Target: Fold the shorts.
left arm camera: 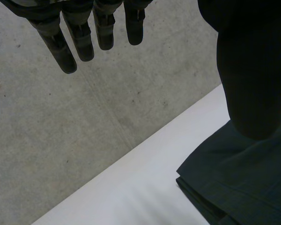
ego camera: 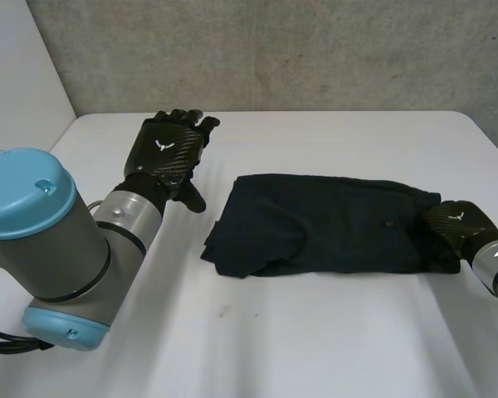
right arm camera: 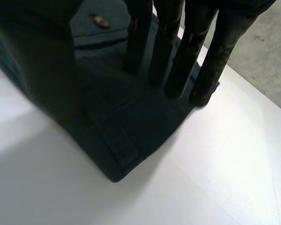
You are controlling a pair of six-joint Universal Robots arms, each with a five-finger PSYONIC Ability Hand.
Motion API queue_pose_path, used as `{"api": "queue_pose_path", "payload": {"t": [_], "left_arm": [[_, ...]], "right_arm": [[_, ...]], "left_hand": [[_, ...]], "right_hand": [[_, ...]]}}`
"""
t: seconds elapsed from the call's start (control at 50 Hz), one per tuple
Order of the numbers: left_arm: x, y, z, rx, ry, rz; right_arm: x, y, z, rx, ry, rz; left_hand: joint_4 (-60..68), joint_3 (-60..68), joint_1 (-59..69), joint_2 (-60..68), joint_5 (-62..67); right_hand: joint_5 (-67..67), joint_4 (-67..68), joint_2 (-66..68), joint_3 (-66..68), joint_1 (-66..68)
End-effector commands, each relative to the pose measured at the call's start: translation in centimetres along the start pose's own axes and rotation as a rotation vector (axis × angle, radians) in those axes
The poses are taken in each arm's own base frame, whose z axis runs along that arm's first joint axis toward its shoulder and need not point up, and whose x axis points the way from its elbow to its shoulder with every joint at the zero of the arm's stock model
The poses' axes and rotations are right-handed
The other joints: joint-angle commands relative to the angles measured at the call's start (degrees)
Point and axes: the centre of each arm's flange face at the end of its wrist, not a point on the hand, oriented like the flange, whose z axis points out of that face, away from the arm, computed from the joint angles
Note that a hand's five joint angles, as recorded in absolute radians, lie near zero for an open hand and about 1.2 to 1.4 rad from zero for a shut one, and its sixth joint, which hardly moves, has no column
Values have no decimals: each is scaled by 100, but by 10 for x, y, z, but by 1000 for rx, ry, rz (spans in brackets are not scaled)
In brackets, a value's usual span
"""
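Left arm nearest; left hand open, clear of shorts. Right hand flat, straight fingers pressing their end. Likely soft, light, limp: pinch edge at fingertips.

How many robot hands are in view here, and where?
2. The left hand is open above the table, apart from the shorts. The right hand rests on one end of the shorts, fingers straight on the cloth.
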Motion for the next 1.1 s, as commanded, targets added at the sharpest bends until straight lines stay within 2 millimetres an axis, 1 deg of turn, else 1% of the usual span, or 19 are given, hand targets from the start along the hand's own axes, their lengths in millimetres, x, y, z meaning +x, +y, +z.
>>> {"api": "queue_pose_path", "payload": {"t": [0.02, 0.1, 0.18, 0.26, 0.28, 0.34, 0.36, 0.46, 0.52, 0.56, 0.64, 0.66, 0.68, 0.74, 0.88, 0.96, 0.98, 1.06, 1.1], "left_arm": [[0, 0, 0, -1, 0, 0], [0, 0, 0, 0, 0, 1], [-2, -2, -1, 4, -4, 1], [-3, -5, -2, 12, -6, 1], [-3, -6, -2, 14, -8, -1], [-5, -8, -3, 21, -12, -1], [-6, -11, -3, 28, -15, -1], [-9, -10, -4, 23, -25, 0], [-11, -9, -3, 20, -29, 0], [-11, -9, -3, 20, -30, 0], [-13, -11, -1, 29, -34, 2], [-13, -13, 0, 35, -35, 3], [-14, -15, 1, 42, -39, 5], [-16, -22, 7, 67, -45, 6], [-13, -44, 31, 143, -45, -1], [12, -45, 40, 123, 19, -24], [23, -42, 43, 98, 49, -40], [46, -19, 52, -20, 110, -84], [55, -3, 54, -93, 134, -96]], "right_arm": [[13, 2, 14, -8, 75, -5], [24, -8, 13, -6, 149, -31], [33, -47, 10, 81, 185, -150], [-8, -96, 0, 191, 74, -369], [-31, -113, -4, 245, 19, -444], [-67, -131, -9, 328, -60, -546], [-96, -139, -15, 381, -122, -602], [-185, -133, -40, 497, -375, -749], [-218, -109, -47, 503, -519, -804], [-226, -101, -48, 498, -557, -817], [-222, -105, -47, 504, -552, -799], [-223, -107, -49, 509, -555, -789], [-220, -110, -50, 507, -551, -752], [-205, -122, -49, 479, -539, -600], [-161, -166, -67, 455, -498, -161], [-129, -176, -62, 400, -448, 77], [-112, -175, -58, 357, -413, 152], [-88, -170, -46, 251, -351, 263], [-89, -165, -36, 216, -339, 262]], "left_hand": [[-88, -140, -20, -82, -195], [-88, -140, -20, -82, -195], [-88, -140, -20, -82, -195], [-88, -140, -20, -82, -195], [-88, -140, -20, -82, -195], [-88, -140, -20, -82, -195], [-88, -140, -20, -82, -195], [-88, -140, -20, -82, -195], [-88, -140, -20, -82, -195], [-88, -140, -20, -82, -195], [-104, -157, -37, -98, -212], [-121, -173, -54, -115, -229], [-121, -173, -54, -115, -229], [-121, -173, -54, -115, -229], [-20, -73, 47, -14, -128], [63, 11, 131, 69, -44], [97, 45, 164, 103, -11], [198, 145, 265, 204, 90], [248, 196, 316, 254, 141]], "right_hand": [[4155, 4007, 4010, 3997, 4522], [4155, 4007, 4010, 3997, 4522], [4155, 4007, 4010, 3997, 4522], [4155, 4007, 4010, 3997, 4522], [4155, 4007, 4010, 3997, 4522], [4155, 4007, 4010, 3997, 4522], [4155, 4007, 4010, 3997, 4522], [4155, 4007, 4010, 3997, 4522], [4155, 4007, 4010, 3997, 4522], [4155, 4007, 4010, 3997, 4522], [4155, 4007, 4010, 3997, 4522], [3228, 3081, 3084, 3071, 3596], [455, 307, 310, 297, 822], [-2845, -2993, -2990, -3003, -2478], [-2845, -2993, -2990, -3003, -2478], [-2845, -2993, -2990, -3003, -2478], [-2845, -2993, -2990, -3003, -2478], [-2845, -2993, -2990, -3003, -2478], [-2845, -2993, -2990, -3003, -2478]]}}
